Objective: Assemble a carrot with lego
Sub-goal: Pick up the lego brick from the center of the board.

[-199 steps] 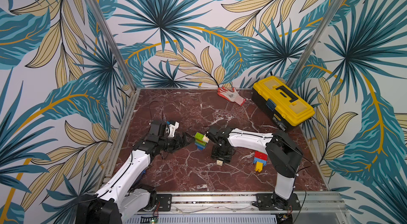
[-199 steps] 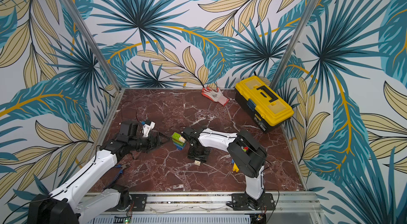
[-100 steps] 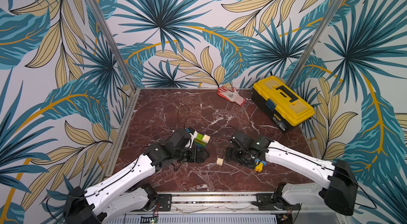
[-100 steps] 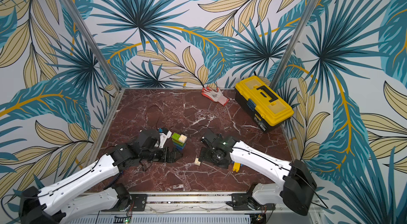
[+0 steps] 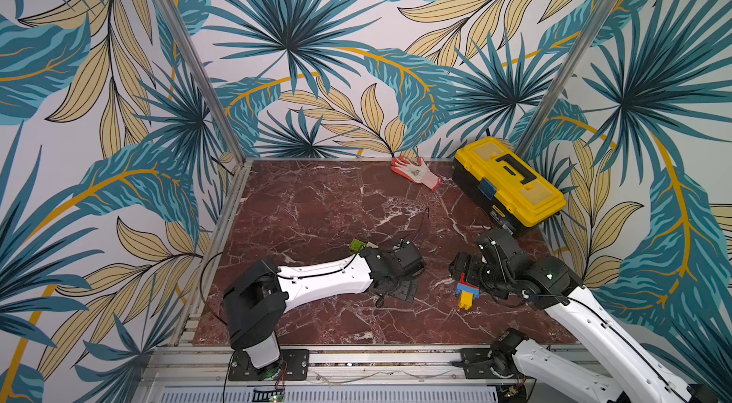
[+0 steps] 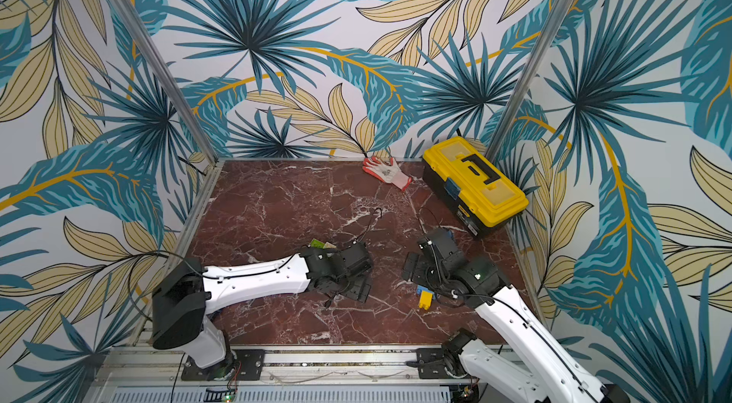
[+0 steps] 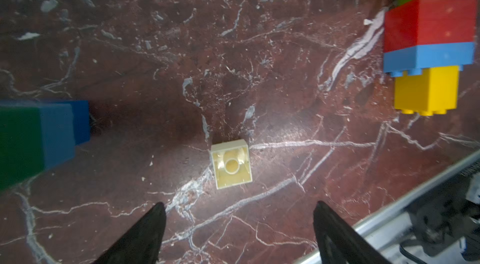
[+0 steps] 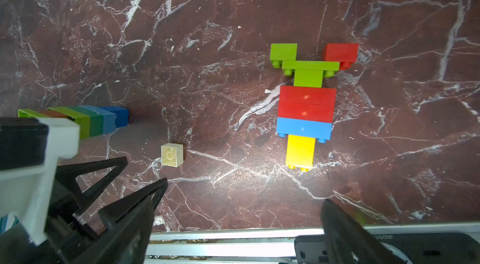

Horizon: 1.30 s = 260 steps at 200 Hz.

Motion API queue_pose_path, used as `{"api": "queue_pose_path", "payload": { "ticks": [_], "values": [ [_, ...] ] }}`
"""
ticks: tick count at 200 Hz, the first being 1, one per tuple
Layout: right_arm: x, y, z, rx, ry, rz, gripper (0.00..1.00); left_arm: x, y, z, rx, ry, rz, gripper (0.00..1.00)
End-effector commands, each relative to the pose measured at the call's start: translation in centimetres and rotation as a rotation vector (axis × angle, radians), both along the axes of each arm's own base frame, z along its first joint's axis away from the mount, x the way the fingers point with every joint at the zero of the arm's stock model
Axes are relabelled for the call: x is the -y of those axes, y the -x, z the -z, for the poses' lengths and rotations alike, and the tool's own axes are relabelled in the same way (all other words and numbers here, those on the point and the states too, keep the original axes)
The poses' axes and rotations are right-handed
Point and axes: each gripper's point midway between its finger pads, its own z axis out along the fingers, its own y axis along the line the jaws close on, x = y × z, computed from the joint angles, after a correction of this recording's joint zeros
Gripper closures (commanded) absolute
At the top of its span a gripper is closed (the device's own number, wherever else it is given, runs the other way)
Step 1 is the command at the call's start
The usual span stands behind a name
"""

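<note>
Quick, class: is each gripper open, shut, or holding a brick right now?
Left gripper: open, holding nothing.
Right gripper: open, holding nothing.

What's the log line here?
left gripper: open, empty, near cream brick | right gripper: open, empty | carrot build: lying flat, ungripped

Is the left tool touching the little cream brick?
Apart. In the left wrist view, bare tabletop shows between the cream brick and both fingers of the open left tool.
</note>
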Motion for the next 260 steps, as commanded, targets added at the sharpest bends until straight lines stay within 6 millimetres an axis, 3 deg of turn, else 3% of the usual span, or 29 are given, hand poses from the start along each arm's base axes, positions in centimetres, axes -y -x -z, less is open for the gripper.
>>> {"api": "queue_pose_path", "payload": {
  "ticks": [1, 40, 85, 106, 260],
  "values": [
    [1.0, 0.9, 0.5, -0.036, 0.041, -0.016, 0.01, -0.1, -0.8, 0.5, 0.014, -0.062, -0.016, 0.15],
    [1.2, 1.0, 1.2, -0.052, 0.013, 0.0, 0.03, 0.5, -0.9, 1.7, -0.03, -0.076, -0.038, 0.27],
    [1.5, 1.1, 1.6, -0.057, -0.003, 0.013, 0.03, 0.4, -0.7, 2.9, -0.066, -0.095, -0.053, 0.32],
    [1.5, 1.2, 1.8, -0.062, -0.006, 0.018, 0.04, 0.6, -0.8, 3.3, -0.077, -0.097, -0.054, 0.39],
    [1.8, 1.6, 2.4, -0.071, -0.028, 0.035, 0.05, 1.1, -0.8, 5.0, -0.122, -0.118, -0.052, 0.57]
  ]
}}
